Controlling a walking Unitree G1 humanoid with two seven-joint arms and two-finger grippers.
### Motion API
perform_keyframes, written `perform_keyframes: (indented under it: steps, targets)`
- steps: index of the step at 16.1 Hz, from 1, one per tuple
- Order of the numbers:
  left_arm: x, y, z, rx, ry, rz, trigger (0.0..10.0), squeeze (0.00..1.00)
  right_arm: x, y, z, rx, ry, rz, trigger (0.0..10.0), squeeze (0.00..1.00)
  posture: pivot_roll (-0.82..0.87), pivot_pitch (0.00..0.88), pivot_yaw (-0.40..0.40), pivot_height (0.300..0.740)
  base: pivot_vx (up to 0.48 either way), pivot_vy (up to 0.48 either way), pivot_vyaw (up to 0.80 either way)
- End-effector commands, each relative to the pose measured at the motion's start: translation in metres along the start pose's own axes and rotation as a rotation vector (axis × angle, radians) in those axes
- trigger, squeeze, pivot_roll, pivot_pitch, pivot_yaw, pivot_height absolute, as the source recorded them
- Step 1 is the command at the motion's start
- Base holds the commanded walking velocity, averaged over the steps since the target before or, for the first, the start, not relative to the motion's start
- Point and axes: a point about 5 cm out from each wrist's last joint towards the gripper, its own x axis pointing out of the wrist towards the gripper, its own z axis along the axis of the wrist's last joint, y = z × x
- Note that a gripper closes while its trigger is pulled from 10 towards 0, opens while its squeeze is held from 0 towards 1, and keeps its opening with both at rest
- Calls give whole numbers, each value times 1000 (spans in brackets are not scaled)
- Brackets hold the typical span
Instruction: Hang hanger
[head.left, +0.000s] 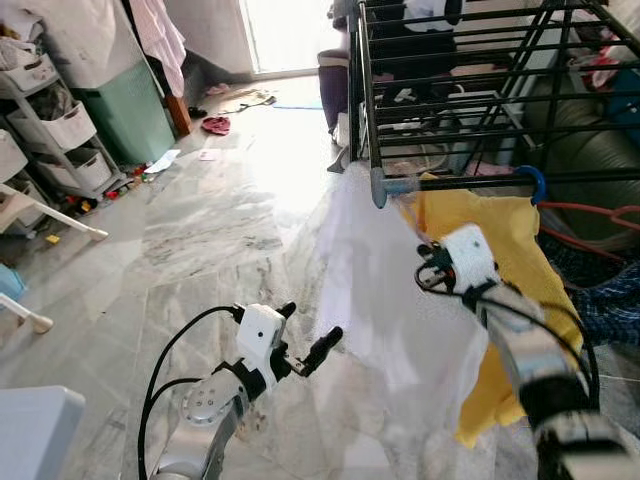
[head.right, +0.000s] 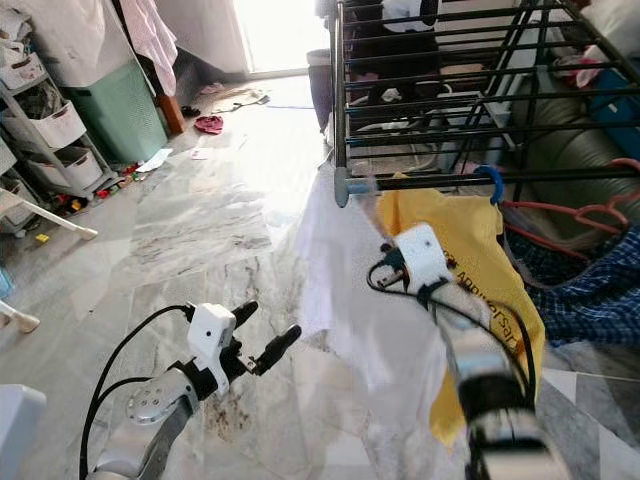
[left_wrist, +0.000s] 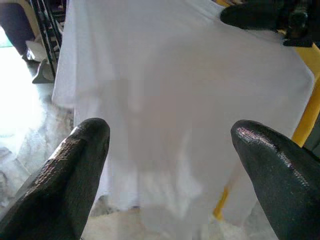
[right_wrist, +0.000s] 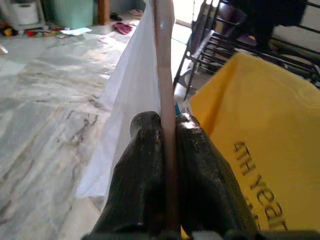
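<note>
A white shirt hangs on a pale pink hanger, just below the near corner of the black drying rack. My right gripper is shut on the hanger's bar, with the white cloth on one side and a yellow shirt on the other. The yellow shirt hangs from the rack's front rail by a blue hook. My left gripper is open, well above the floor, left of the white shirt and pointing at it. Nothing is between its fingers.
White storage shelves and a green bin line the left wall. A white stand's legs jut out at the left. Red hangers and blue plaid cloth are right of the yellow shirt. The floor is marble.
</note>
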Motion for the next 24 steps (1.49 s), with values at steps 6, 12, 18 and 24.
perform_keyframes:
  steps: [6,12,18,24]
  targets:
    - [4,7,-4,26,19,2,10000,0,-18,18,15,76,-158,-152,0,0,-224,0,131,740,0,0,0]
    - [2,9,-10,35,35,14,10000,0,-59,31,-20,74,-72,-169,10000,0,-232,0,135,740,0,0,0]
    - [3,31,-21,94,164,244,10000,0,-77,61,-49,111,25,-79,10000,0,-237,0,146,740,0,0,0]
    - [1,36,-28,97,209,359,10000,0,-77,78,-43,119,2,48,10000,0,-223,0,136,740,0,0,0]
